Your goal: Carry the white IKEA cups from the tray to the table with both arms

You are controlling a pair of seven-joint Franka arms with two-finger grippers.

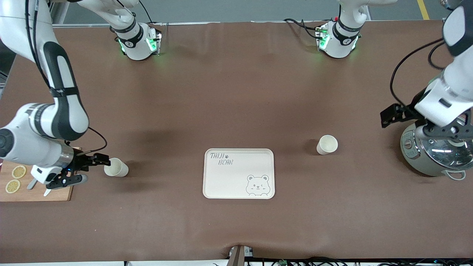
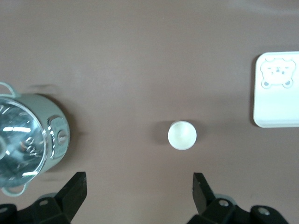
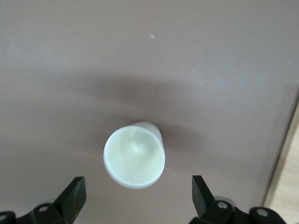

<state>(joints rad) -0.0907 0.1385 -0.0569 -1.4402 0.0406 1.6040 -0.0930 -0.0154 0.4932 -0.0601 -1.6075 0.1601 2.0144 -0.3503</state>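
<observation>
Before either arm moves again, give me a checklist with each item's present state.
1. Tray holds no cups: ok.
2. Cup toward the right arm's end upright on the table: ok.
3. Cup toward the left arm's end upright on the table: ok.
4. Right gripper open, apart from its cup: ok.
5. Left gripper open, up above the pot: ok.

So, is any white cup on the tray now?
No, the tray is bare; both cups stand on the table.
</observation>
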